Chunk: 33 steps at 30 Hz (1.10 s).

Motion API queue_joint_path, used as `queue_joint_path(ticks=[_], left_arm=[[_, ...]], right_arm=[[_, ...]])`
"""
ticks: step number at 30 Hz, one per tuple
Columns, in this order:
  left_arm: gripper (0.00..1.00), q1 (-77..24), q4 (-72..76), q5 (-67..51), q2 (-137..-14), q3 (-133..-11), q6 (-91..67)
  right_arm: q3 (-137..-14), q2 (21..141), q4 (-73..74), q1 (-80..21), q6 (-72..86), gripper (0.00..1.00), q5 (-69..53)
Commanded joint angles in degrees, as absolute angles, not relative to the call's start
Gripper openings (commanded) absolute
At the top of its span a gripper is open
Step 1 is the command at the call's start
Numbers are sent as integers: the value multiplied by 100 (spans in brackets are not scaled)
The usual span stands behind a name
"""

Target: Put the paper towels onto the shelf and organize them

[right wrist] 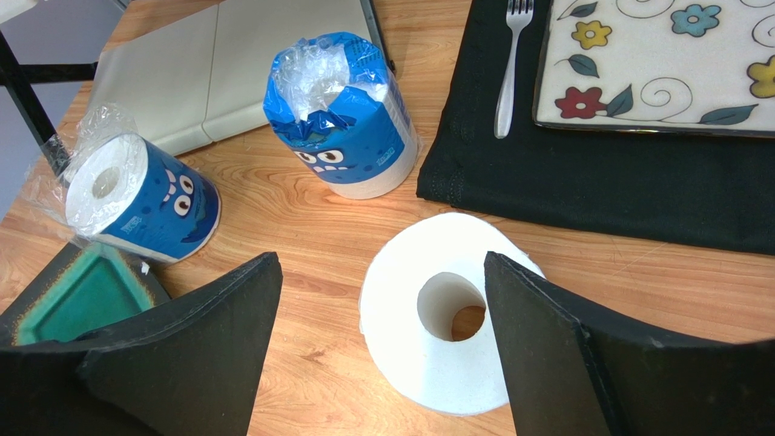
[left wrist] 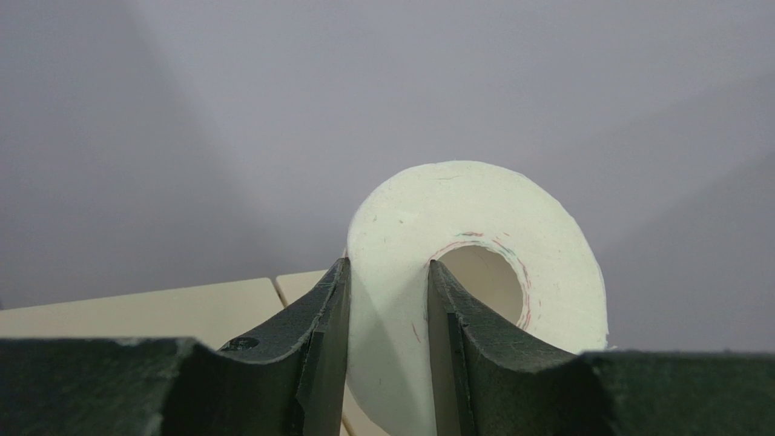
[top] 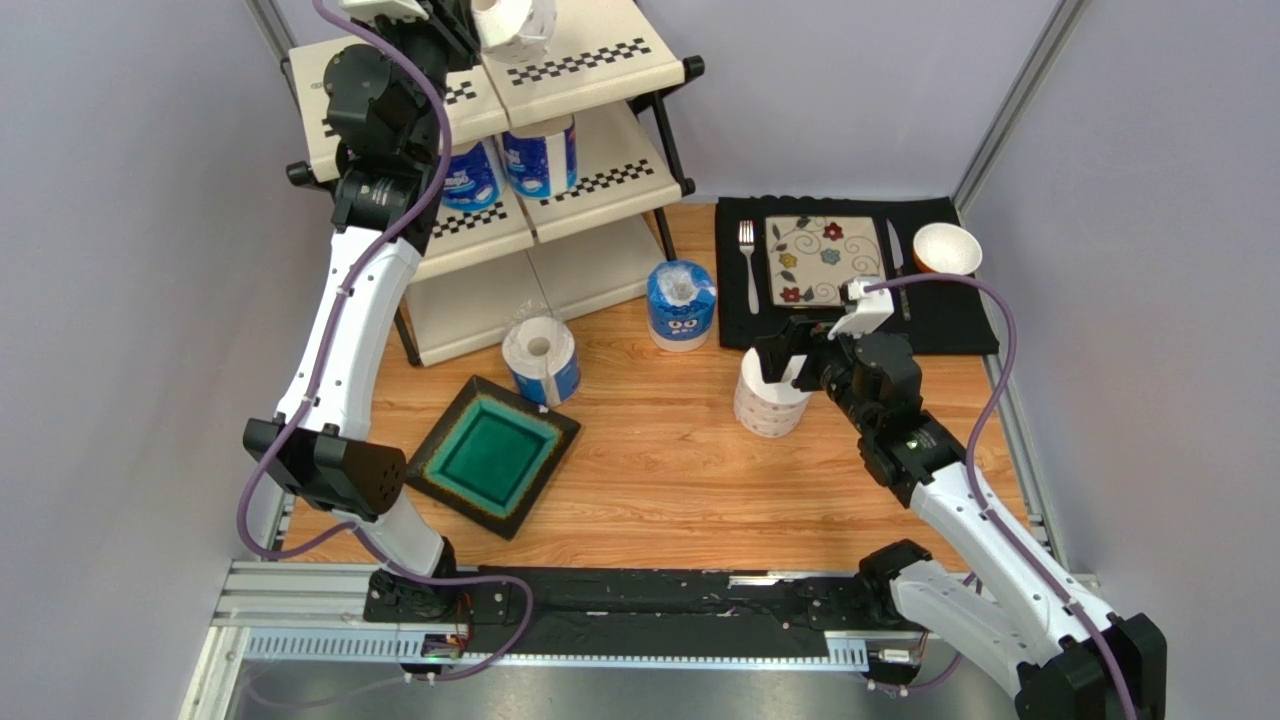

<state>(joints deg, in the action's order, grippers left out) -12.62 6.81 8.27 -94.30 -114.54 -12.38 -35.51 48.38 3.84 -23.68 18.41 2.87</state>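
My left gripper (top: 469, 21) (left wrist: 387, 270) is shut on the wall of a bare white paper towel roll (left wrist: 473, 218) (top: 514, 21), held above the shelf's (top: 601, 63) cream top tier (left wrist: 136, 311). Two blue-wrapped rolls (top: 469, 177) (top: 541, 158) stand on the middle tier. On the table, two blue-wrapped rolls stand upright. My right gripper (top: 781, 369) (right wrist: 382, 261) is open just above a bare white roll (top: 769, 402) (right wrist: 437, 318) standing on end, touching nothing.
A green square dish (top: 492, 455) lies front left, close to the left upright blue-wrapped roll. A black placemat (top: 962, 323) at the back right carries a floral plate (top: 824, 258), a fork (top: 747, 263), a knife and a white bowl (top: 947, 248).
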Motion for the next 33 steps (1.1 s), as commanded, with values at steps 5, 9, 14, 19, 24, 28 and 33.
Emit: queue_joint_path(ticks=[5,9,14,19,24,28,33], left_arm=[[27,-1230,712,958,-9193,-11751,-1397],[27,-1230,581,967,-9185,-11725,-1502],[27,-1230,563,958,-9176,-11698,-1538],[28,-1230,527,958,-9150,-11654,-1512],[33,-1230,571,976,-9158,-11593,-1503],[39,-1230,624,914,-9237,-11619,-1529],[43,-1222,721,879,-9343,-11637,-1556]], right_arm=[[-3568,4869,97,-2364,1890,86,185],[-3568,4869,79,-2364,1890,86,185],[-3560,4896,70,-2364,1898,86,176],[-3560,4887,88,-2364,1898,86,220],[-3559,4869,123,-2373,1916,86,281],[-3568,4808,158,-2364,1872,86,369],[-3586,4790,202,-2373,1846,86,404]])
